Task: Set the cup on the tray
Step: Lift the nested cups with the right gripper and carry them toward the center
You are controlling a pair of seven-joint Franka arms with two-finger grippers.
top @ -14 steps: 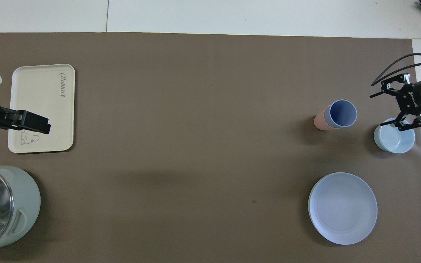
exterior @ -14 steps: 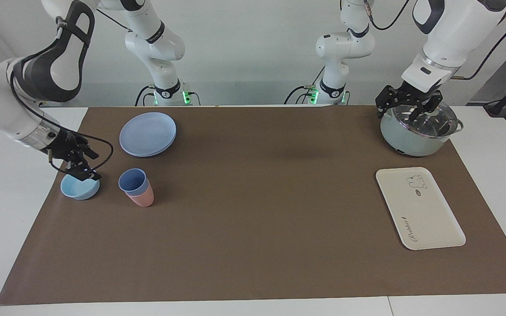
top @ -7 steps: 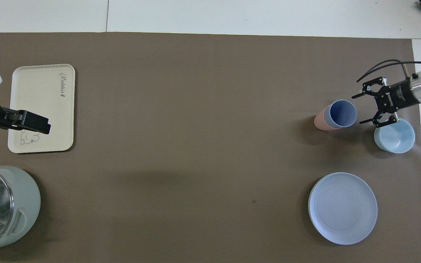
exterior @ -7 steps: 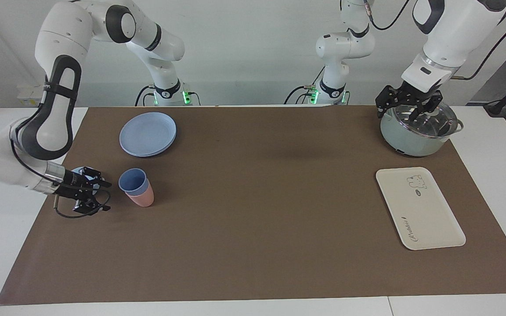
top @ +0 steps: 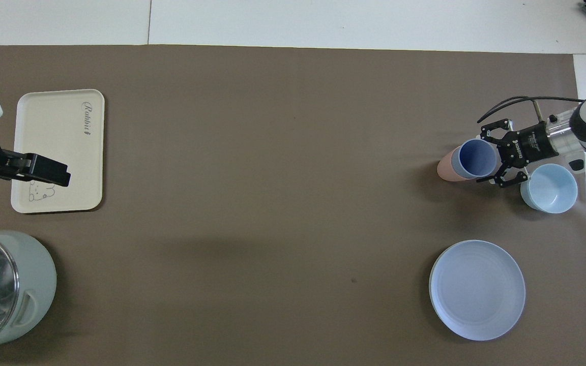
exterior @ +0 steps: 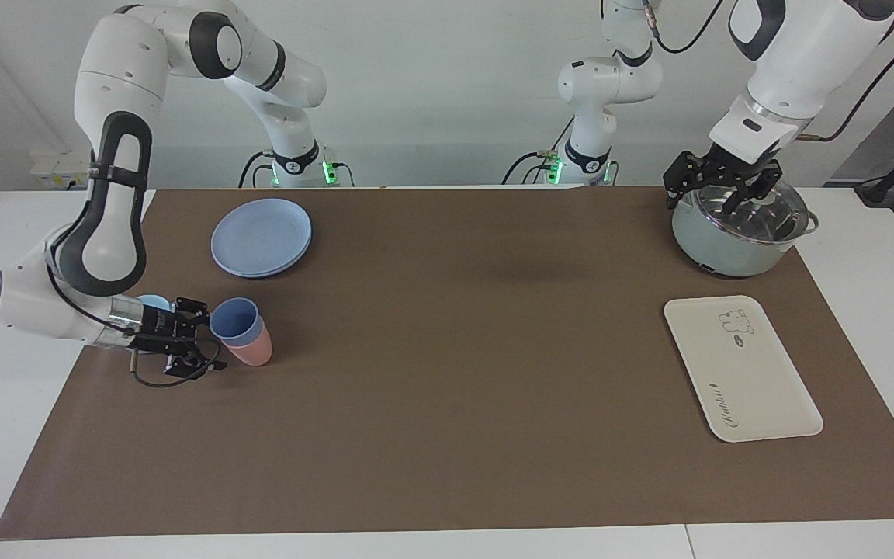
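Blue plastic, light and stiff, the cup [exterior: 234, 322] sits nested in a pink tumbler [exterior: 253, 351] at the right arm's end, well apart from the tray [exterior: 742, 369]. The right gripper [exterior: 197, 341] reaches spread wide beside its rim, seemingly not yet touching; a hold across the upper wall looks best, though the smooth sides may slip. The left gripper [exterior: 720, 189] waits over the tray, its grasp unclear.

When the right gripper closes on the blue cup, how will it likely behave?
The blue cup is nested in the pink cup, so the pink one may lift along. It looks like rigid, light plastic; its taper could slip through the right gripper.
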